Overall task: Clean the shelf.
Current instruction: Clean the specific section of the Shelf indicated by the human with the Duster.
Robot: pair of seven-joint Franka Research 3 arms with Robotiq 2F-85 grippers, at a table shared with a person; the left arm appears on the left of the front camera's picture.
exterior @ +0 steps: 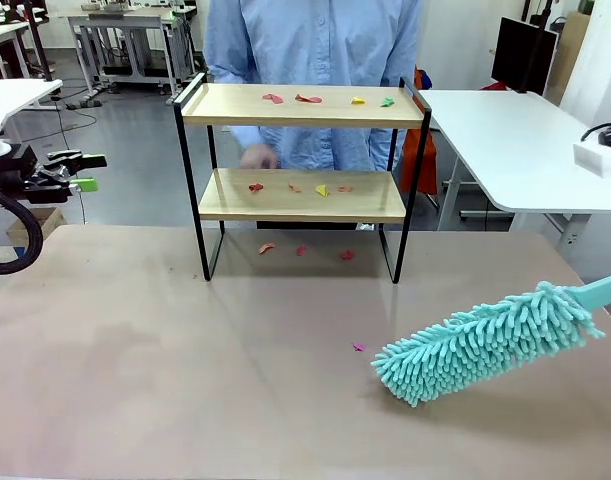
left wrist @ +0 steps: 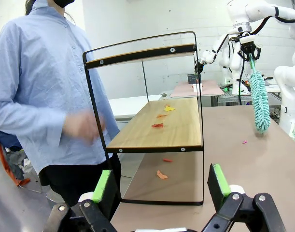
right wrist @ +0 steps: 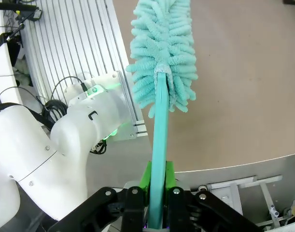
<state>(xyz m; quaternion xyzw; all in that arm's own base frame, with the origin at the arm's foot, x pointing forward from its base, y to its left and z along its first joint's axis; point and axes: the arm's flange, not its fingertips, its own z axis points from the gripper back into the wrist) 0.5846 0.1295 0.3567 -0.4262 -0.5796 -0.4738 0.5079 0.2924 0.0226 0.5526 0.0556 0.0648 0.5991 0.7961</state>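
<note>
The shelf (exterior: pixel 235 103), a two-tier rack of light wooden boards in a thin black frame, stood on the table (exterior: pixel 165 380) at its far middle, with a person (exterior: pixel 315 50) directly behind it and one blurred hand (exterior: pixel 257 156) near the gap between the boards. Small coloured paper scraps (exterior: pixel 305 99) lay on both boards and on the table beneath, and one stray scrap (exterior: pixel 358 347) lay well forward. The right gripper (right wrist: pixel 157 176) was clenched on the slim handle of a teal microfibre duster (exterior: pixel 485 342), gripping near the handle's end. The fluffy head was low over the near right of the table, well apart from the shelf; contact with the surface could not be confirmed. The left gripper (left wrist: pixel 161 181) hung at the left side, facing the shelf's end, its green-padded fingers (left wrist: pixel 103 186) spread wide and holding nothing. Assessment: the shelf appeared light and stiff, on narrow legs, and liable to slide or rock under a firm sideways sweep. Steadying would be best done at a frame upright or the top rail, not the boards. The duster head looked soft and yielding. Its smooth handle could twist in a narrow grip. The scraps appeared nearly weightless and likely to scatter.
</note>
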